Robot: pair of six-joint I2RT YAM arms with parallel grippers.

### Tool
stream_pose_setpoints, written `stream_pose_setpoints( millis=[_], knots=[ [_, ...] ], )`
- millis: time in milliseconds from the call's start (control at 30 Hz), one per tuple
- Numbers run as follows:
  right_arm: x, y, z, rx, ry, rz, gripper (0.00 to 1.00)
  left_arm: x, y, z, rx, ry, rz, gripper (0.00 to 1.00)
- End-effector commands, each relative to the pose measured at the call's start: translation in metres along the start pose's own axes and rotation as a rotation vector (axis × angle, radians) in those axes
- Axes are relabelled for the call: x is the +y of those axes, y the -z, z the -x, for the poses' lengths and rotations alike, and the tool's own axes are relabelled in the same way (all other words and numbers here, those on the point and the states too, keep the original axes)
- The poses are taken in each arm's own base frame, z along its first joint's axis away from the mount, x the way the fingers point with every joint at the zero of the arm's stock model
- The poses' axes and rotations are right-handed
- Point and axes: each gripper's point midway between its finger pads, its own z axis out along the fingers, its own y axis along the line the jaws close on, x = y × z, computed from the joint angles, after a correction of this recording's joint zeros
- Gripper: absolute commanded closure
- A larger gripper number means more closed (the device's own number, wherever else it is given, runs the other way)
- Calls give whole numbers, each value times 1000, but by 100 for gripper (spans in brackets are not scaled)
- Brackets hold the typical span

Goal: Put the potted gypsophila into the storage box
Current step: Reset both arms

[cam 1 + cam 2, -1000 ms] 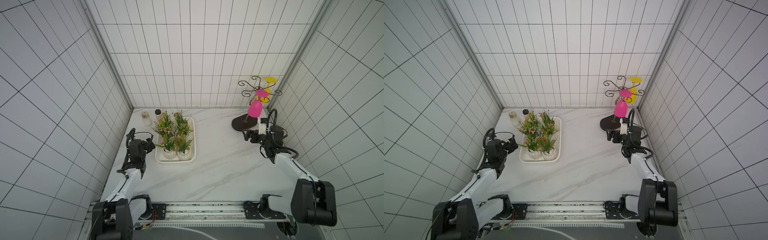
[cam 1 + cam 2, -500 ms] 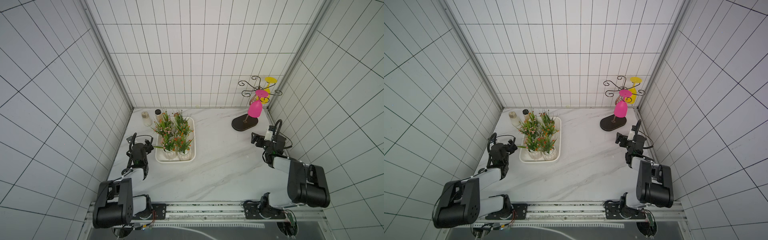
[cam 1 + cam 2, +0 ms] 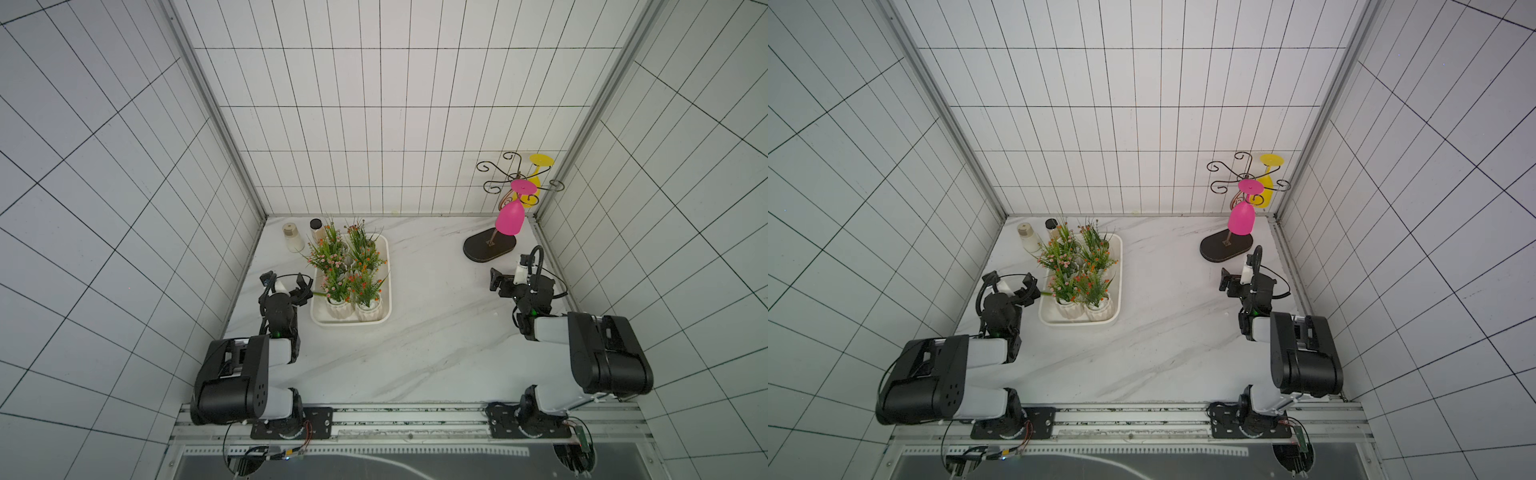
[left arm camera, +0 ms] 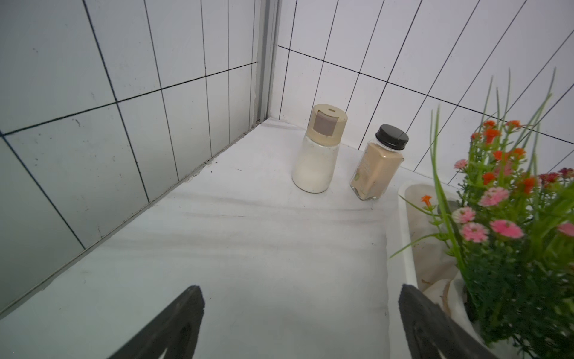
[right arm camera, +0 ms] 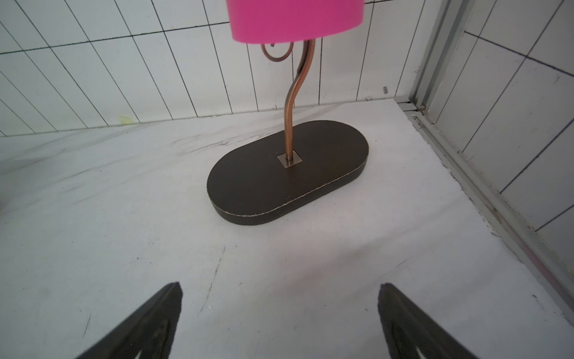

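Note:
Several potted gypsophila (image 3: 349,266) (image 3: 1077,268) stand inside the white storage box (image 3: 351,328) (image 3: 1079,323) at the back left of the marble table, seen in both top views. My left gripper (image 3: 286,282) (image 3: 1013,280) hovers just left of the box, open and empty. In the left wrist view the left gripper (image 4: 300,293) has only bare table between its jaws, with the box rim (image 4: 407,248) and the flowers (image 4: 512,217) beside one finger. My right gripper (image 3: 510,272) (image 3: 1237,274) (image 5: 280,289) is open and empty, far right, short of the rack base.
Two seasoning bottles, a white one (image 3: 292,237) (image 4: 316,155) and a tan one (image 3: 316,228) (image 4: 377,164), stand in the back left corner behind the box. A glass rack on a dark oval base (image 3: 490,249) (image 5: 289,174) holds a pink glass (image 3: 510,218) and a yellow glass (image 3: 536,183).
Both arms have folded back toward the front rail. The right gripper drew away from the rack base and stayed open. The left gripper stayed beside the box's left side.

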Motion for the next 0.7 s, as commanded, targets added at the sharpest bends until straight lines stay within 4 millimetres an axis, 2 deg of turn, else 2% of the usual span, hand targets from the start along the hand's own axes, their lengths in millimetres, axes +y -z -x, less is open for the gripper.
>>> stream_pose_setpoints(
  millis=[0,167,267,400,533,667],
  knots=[
    [-4,1,13,-45,47,-42,1,-18,-1,20,-71,-48,-55,3],
    [-3,7,15,-77,52,-43,1,-41,2,12,-85,-141,-96,3],
    [-2,8,14,-80,54,-40,1,-43,1,2,-100,-156,-113,3],
    [-1,18,14,-123,59,-42,1,-44,4,7,-151,-158,-120,3],
    [0,28,11,-170,61,-47,1,-48,-6,0,-76,-179,-111,3],
    [0,28,11,-170,66,-49,1,-58,-19,-6,-15,-225,-90,3]
  ],
)
